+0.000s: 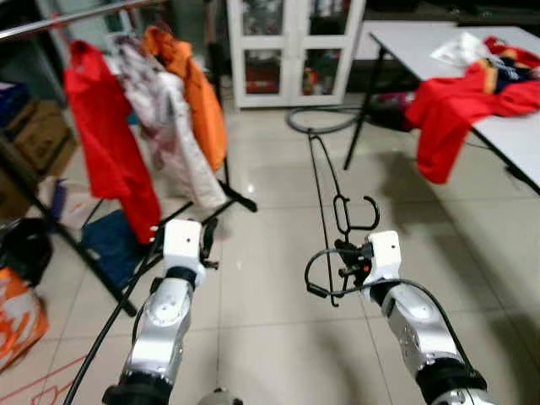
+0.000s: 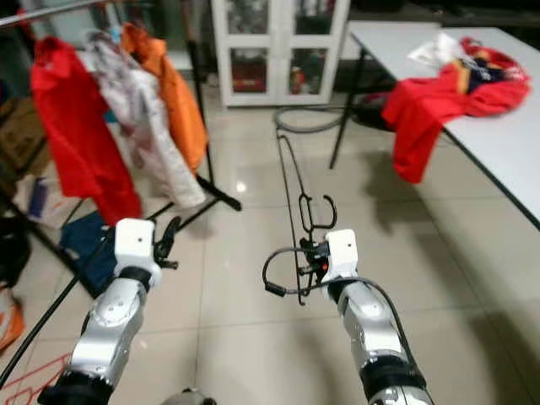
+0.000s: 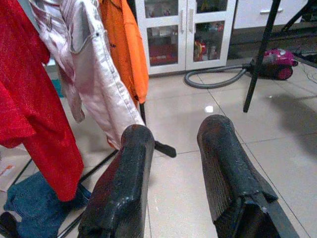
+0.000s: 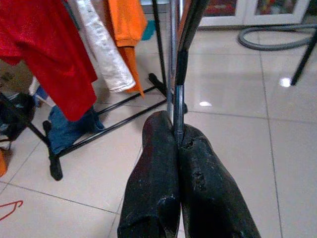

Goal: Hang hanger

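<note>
A black wire hanger point(image 1: 323, 190) stands on edge in front of me above the tiled floor, its hook point(image 1: 364, 211) curling near my right gripper point(image 1: 346, 263). That gripper is shut on the hanger's thin wire point(image 4: 180, 94), as the right wrist view shows point(image 4: 176, 126). The clothes rack's metal rail point(image 1: 67, 18) runs at the upper left, carrying a red garment point(image 1: 105, 126), a white one point(image 1: 169, 118) and an orange one point(image 1: 198, 84). My left gripper point(image 1: 207, 240) is raised near the rack's base, open with nothing between its fingers point(image 3: 124, 183).
A white table point(image 1: 506, 135) at the right holds a red garment point(image 1: 460, 101) that droops over its edge. A white glass-door cabinet point(image 1: 291, 51) and a grey vacuum hose point(image 1: 316, 122) lie ahead. Blue cloth point(image 1: 110, 240) and bags point(image 1: 17, 312) sit under the rack.
</note>
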You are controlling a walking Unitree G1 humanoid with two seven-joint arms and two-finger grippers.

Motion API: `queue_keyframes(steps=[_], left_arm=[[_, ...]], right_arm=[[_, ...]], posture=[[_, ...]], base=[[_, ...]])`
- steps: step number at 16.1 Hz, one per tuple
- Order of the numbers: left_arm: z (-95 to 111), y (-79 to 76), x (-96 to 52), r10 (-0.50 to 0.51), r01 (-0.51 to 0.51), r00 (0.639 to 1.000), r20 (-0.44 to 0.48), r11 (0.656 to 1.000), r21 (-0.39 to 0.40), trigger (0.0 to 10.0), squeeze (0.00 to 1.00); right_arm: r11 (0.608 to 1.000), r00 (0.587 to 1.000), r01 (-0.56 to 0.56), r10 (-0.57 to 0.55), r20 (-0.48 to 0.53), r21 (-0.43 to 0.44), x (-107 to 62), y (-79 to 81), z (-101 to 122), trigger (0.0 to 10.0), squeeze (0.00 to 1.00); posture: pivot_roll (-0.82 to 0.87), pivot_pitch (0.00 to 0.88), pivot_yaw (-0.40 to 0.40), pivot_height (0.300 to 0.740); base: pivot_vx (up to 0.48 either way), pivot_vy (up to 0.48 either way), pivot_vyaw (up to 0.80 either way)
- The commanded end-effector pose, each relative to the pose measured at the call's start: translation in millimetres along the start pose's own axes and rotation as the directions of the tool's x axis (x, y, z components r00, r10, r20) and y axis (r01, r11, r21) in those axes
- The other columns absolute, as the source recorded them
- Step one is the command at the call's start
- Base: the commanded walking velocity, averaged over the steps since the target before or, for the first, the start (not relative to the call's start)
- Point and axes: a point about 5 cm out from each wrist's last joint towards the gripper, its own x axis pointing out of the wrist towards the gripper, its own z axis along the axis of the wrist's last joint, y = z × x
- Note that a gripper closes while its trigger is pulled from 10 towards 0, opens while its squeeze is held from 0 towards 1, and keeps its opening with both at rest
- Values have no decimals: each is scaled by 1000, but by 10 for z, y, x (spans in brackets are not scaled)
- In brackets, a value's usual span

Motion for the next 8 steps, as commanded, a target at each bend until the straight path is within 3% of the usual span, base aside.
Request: queue_keyframes(steps=[1, 6, 8], left_arm=[[26, -9, 15, -10, 10, 1000, 10, 1000, 10, 10000, 0], [46, -64, 64, -27, 27, 1000, 15, 1000, 15, 10000, 0], [59, -93, 82, -26, 26, 1000, 12, 1000, -9, 10000, 0]], right_arm=[[1000, 1000, -14, 14, 21, -23, 15, -5, 54, 0, 0], [999, 1000, -5, 6, 6, -43, -44, -80, 22, 0, 0], [999, 1000, 17, -16, 24, -39, -48, -130, 74, 0, 0]], posture=[[-25, 0, 15, 740], [-48, 0, 11, 740], [-55, 0, 20, 740]], base=[[0, 0, 556], [0, 0, 501], [0, 0, 0]])
